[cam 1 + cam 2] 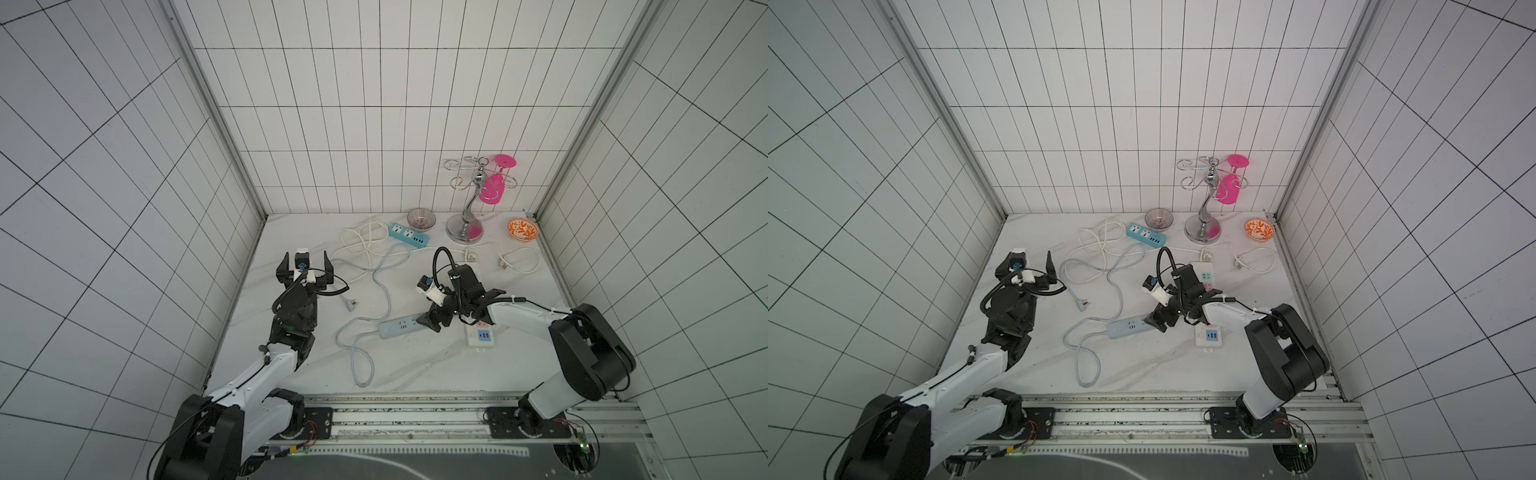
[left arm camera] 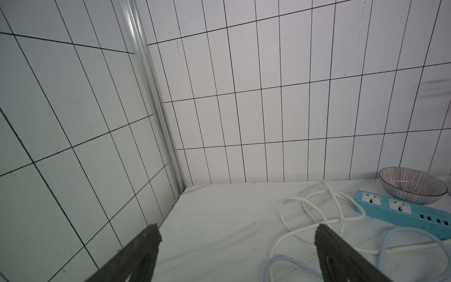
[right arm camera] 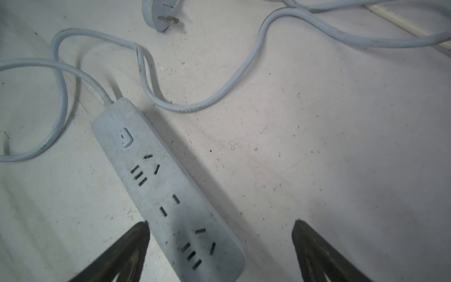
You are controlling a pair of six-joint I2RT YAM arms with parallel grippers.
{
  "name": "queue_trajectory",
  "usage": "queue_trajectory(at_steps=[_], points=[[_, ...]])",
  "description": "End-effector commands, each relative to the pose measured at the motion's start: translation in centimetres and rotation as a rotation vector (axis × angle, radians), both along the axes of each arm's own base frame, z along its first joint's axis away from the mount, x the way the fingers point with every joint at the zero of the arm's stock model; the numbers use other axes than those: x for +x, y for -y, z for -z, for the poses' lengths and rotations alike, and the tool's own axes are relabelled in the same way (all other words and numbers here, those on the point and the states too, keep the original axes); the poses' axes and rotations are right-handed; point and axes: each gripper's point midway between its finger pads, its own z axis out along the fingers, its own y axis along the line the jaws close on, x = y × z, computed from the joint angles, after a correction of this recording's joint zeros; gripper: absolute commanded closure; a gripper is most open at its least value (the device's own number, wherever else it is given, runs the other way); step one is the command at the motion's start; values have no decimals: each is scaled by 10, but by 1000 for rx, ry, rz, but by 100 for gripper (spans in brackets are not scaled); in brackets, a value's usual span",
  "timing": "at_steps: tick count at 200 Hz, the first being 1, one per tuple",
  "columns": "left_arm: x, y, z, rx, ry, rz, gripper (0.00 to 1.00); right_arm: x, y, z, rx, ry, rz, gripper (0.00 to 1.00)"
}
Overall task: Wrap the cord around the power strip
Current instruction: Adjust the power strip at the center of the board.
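Observation:
The pale grey-blue power strip lies flat near the table's middle. Its cord leaves the far end and snakes loosely over the table in loops to the plug. My right gripper is open and low over the strip's free end. One finger sits right beside the strip's long edge, the other well clear of it. My left gripper is open and empty above the table's left side, left of the cord.
A teal strip with a tangled white cord lies at the back beside a striped bowl. A metal rack holds a pink glass. An orange bowl sits back right. A white strip lies under my right arm.

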Motion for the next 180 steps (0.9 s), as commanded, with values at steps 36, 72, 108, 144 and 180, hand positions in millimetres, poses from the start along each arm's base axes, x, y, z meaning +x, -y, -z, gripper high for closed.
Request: queue_trajectory(at_steps=[36,72,108,144,180], points=[[-2,8,5,-10,-10,50,2,16,8,-32,-128,225,-39,3],[-2,8,4,-9,-12,51,2,6,5,-19,-156,216,-80,3],[-1,8,10,-14,-31,50,2,-5,3,-17,-168,205,-123,2],[0,8,10,-23,-32,49,2,-14,2,-10,-183,167,-156,2],[0,9,13,-44,-43,54,2,-19,0,0,-204,151,-188,2]])
